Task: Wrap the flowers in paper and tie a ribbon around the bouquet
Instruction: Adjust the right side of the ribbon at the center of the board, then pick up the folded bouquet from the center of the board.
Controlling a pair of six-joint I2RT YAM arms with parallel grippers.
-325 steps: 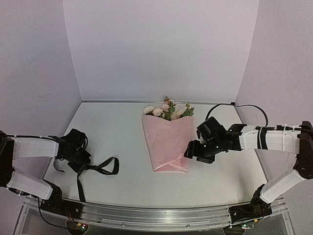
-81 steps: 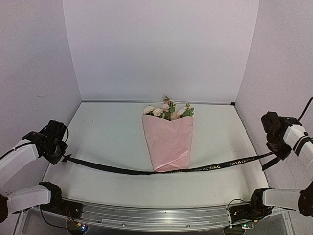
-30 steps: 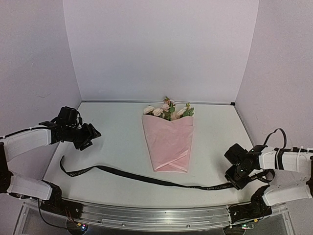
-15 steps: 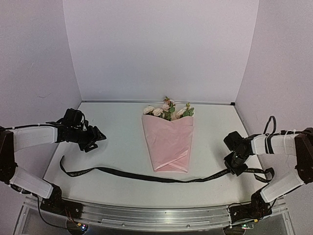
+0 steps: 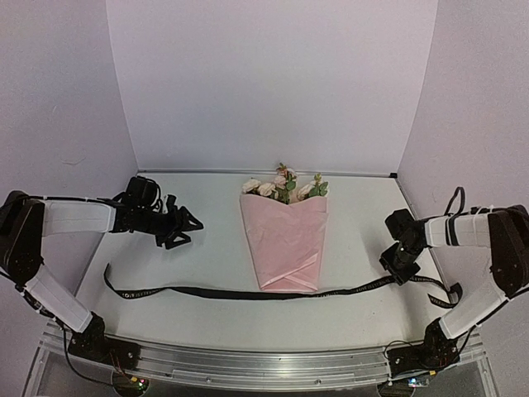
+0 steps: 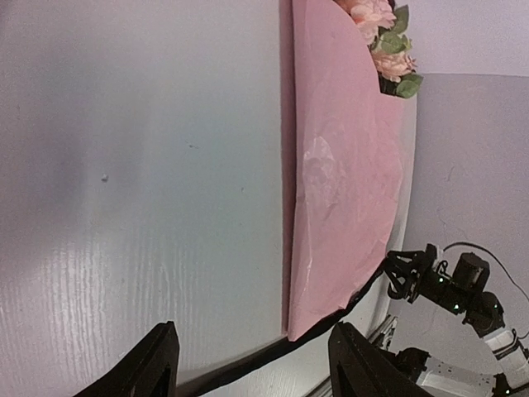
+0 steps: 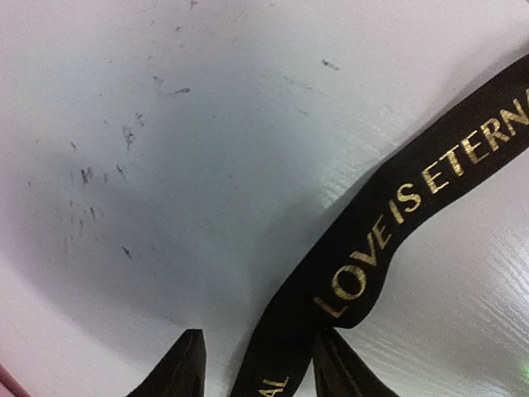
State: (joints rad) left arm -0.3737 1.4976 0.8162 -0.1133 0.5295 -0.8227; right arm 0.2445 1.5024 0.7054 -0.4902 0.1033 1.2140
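The bouquet stands as a pink paper (image 5: 285, 240) cone flat on the table, with the flowers (image 5: 281, 188) poking out at its far end. The black ribbon (image 5: 207, 292) lies in a long line just under the cone's tip. My left gripper (image 5: 192, 225) hovers open left of the paper, pointing at it; its wrist view shows the paper (image 6: 347, 165), the flowers (image 6: 384, 41) and the ribbon (image 6: 273, 351) between its spread fingers. My right gripper (image 5: 395, 271) is low over the ribbon's right part. Its jaws stand apart, and the lettered ribbon (image 7: 397, 215) runs between them.
The ribbon's right end curls near the right arm's base side (image 5: 446, 294), and its left end hooks up (image 5: 107, 277). Pale walls close in the table on three sides. A metal rail (image 5: 264, 368) runs along the near edge.
My left gripper has swung right toward the paper. My right gripper has moved away from the near edge, and the ribbon has shifted up against the cone's tip and straightened.
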